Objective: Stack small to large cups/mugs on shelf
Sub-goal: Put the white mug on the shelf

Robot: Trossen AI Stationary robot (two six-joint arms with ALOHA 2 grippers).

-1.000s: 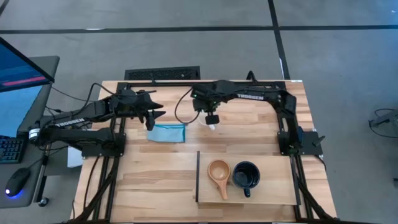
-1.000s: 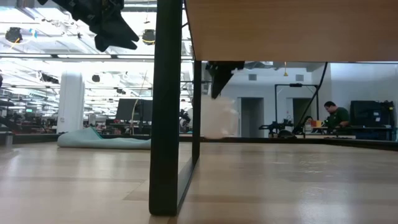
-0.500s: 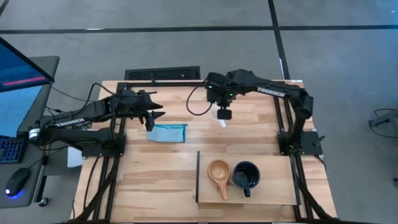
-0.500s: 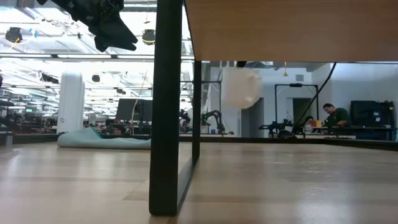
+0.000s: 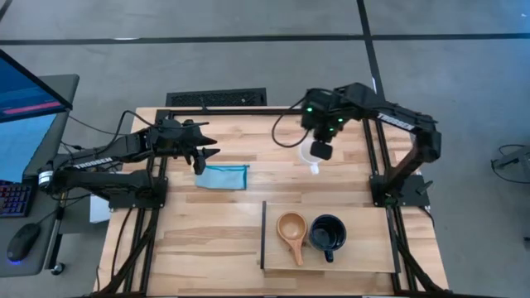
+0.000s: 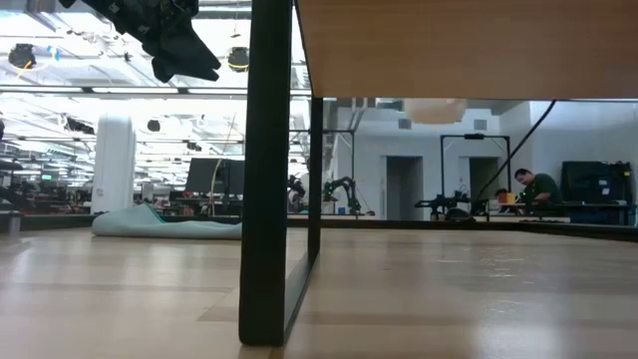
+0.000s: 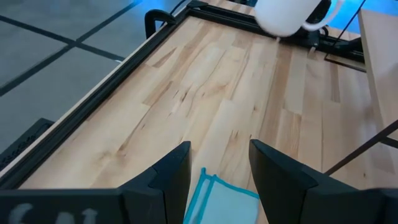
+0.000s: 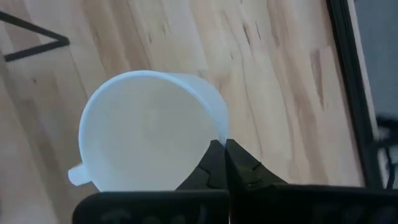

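Right wrist view shows jaws pinching white mug (image 8: 146,130) rim.

White lettering is showing along my dark left arm (image 5: 98,163) in the high view, reading "TROSSEN". My dark right arm (image 5: 396,122) is carrying a white marking too, also reading "TROSSEN". No other text, number or sign is legible anywhere.

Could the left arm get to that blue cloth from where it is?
Probably yes. The left gripper hangs part open well above the blue cloth, and nothing lies between them. The right gripper, holding the white mug, is well off to the side.
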